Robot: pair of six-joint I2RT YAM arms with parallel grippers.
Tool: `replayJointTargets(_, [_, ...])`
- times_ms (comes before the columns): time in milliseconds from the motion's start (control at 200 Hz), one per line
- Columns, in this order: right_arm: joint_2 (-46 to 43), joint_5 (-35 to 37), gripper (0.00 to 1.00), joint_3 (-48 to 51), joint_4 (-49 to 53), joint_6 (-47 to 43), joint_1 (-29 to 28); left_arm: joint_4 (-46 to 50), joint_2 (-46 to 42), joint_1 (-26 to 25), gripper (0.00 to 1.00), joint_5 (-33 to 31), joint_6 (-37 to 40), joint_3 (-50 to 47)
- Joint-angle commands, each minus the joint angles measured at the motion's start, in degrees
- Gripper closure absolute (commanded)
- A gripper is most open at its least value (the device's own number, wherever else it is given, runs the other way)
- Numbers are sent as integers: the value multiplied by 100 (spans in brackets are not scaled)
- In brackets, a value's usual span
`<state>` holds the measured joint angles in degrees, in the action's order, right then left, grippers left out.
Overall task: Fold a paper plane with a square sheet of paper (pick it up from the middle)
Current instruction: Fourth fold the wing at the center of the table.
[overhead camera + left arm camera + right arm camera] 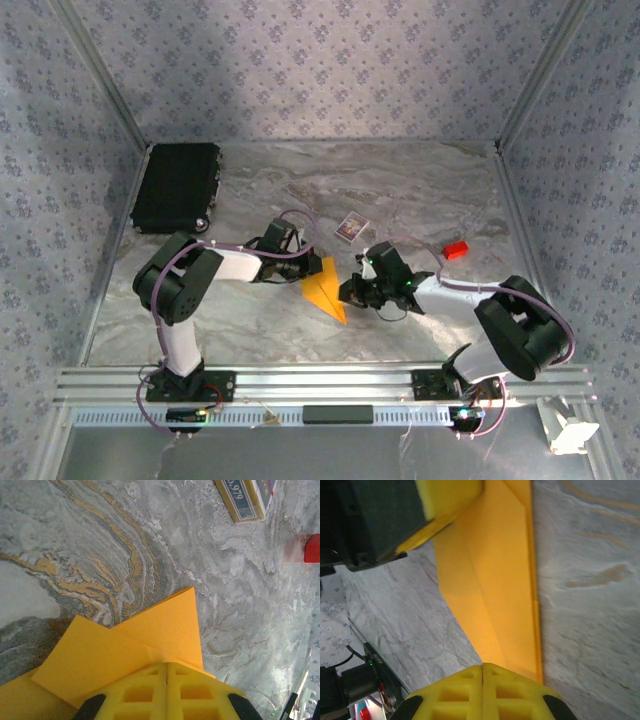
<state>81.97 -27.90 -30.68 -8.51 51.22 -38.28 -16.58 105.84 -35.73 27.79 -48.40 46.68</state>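
The orange-yellow paper (325,288) lies flat on the marble table, folded into a pointed dart shape with its tip toward the near edge. Overlapping folded flaps of the paper (150,640) spread out under my left gripper (166,665), whose yellow fingers are pressed together over its wide end. My left gripper (308,268) sits at the paper's far left corner. My right gripper (483,666) is shut too, its tips over the narrow end of the long folded paper (492,580). My right gripper (352,291) stands just right of the paper's right edge.
A small box of playing cards lies behind the paper, its end showing at the top of the left wrist view. A red block (456,250) sits to the right. A black case (177,186) rests at the back left. Patterned walls enclose the table.
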Motion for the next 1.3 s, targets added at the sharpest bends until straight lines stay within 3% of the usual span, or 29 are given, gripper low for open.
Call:
replayJointTargets(0, [121,-114,97,-234,-40,30,-19,797,165,82,100,-368,207,-161])
replayJointTargets(515, [1131,-647,98,-897,144,-155,-143,656,245,83,99,-283,55,-177])
replayJointTargets(645, [1252,-461,100,-610,295,-315,-100,645,225,77,99,-299,51,-172])
replayJointTargets(890, [1482,-491,100,279,-484,34,-66,735,217,96,98,-150,89,99])
replayJointTargets(1104, [1331,-401,100,396,-512,97,-48,800,-336,38,89,-236,-15,303])
replayJointTargets(1169, [1289,-359,100,379,-459,87,-33,868,-516,-60,91,-258,-59,333])
replayJointTargets(1224, [1286,-325,100,357,-414,76,-37,966,-611,-151,100,-281,-92,350])
replayJointTargets(1294, [1277,-274,100,328,-386,79,-39,1088,-661,-253,100,-347,-117,308])
